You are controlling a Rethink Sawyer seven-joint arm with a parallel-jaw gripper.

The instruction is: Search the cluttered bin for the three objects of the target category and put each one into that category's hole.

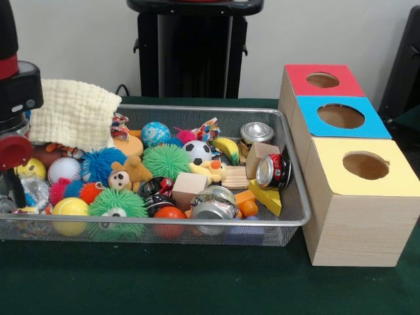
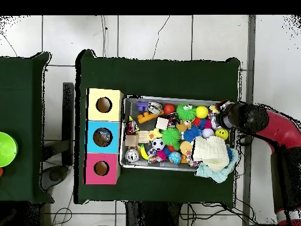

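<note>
Nearest in the front view, a wire mesh bin (image 1: 289, 220) sits on the green table (image 1: 197, 282), heaped with toys. Crushed drink cans (image 1: 211, 205) lie at its lower middle, long axis roughly front to back, half sunk among a wooden cube (image 1: 189, 184) and an orange ball (image 1: 170, 213). Another can (image 1: 274, 170) lies tipped, its top facing left. Right of the bin stands the wooden box: yellow hole (image 1: 365, 165), blue hole (image 1: 340, 116), red hole (image 1: 323, 80). A cream cloth (image 1: 73, 113) covers the upper left corner. The arm (image 1: 14, 98) is cut off at the left edge; its gripper is partly hidden, so I cannot tell its state
</note>
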